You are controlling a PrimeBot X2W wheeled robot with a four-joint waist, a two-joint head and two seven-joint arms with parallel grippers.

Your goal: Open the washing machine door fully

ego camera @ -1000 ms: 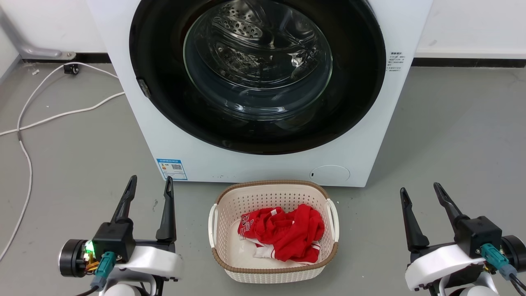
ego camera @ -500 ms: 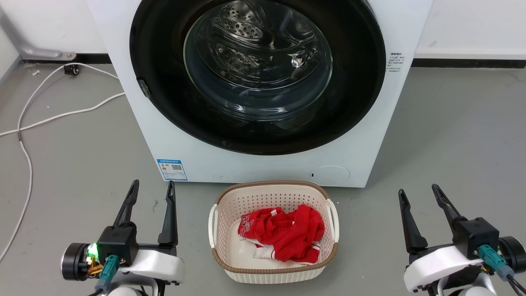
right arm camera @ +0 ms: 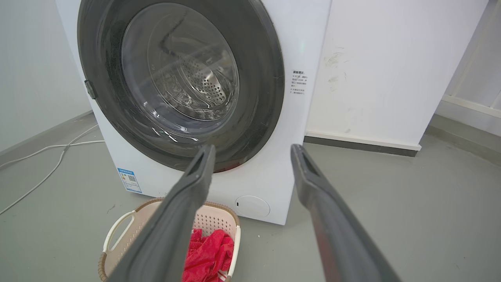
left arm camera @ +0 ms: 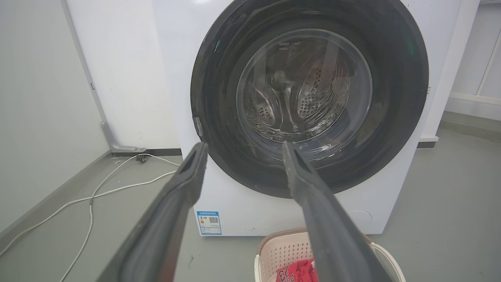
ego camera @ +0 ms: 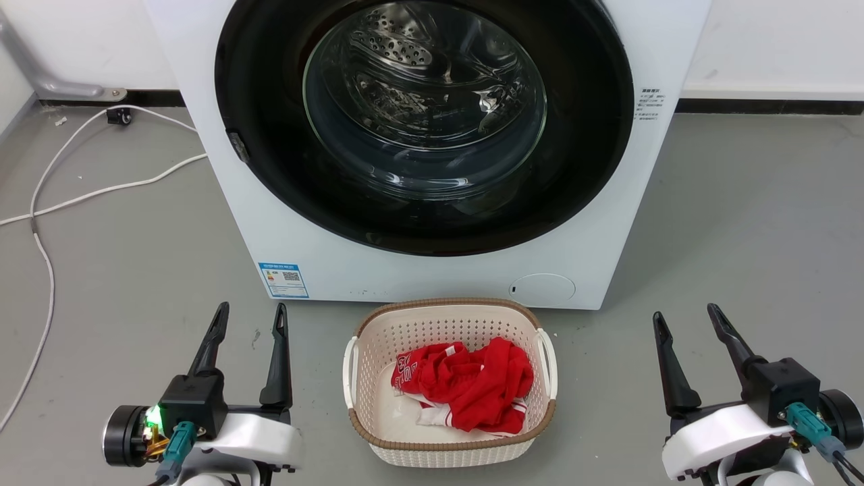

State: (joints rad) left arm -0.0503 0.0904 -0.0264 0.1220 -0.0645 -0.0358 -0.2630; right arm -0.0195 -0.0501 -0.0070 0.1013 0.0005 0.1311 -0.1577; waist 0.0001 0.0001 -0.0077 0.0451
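Two hands: our left hand [ego camera: 250, 309] and right hand [ego camera: 684, 312] spread wide, holding nothing.
Washing machine door [ego camera: 587, 169]: we see it closed flush on the washing machine [ego camera: 405, 277].

There is one washing machine [ego camera: 337, 256] with one round door [ego camera: 270, 135], and on its front one blue sticker [ego camera: 283, 279] and one round cap [ego camera: 542, 288]. On the floor [ego camera: 742, 202] stands one cream basket [ego camera: 449, 302]. It holds one heap of red cloth [ego camera: 472, 381]; how many pieces, I cannot tell. White cable [ego camera: 101, 189] lies near the floor's left edge, perhaps two lines. There are two grippers, the left gripper [ego camera: 250, 309] and the right gripper [ego camera: 684, 312], each with two fingers [ego camera: 277, 358].
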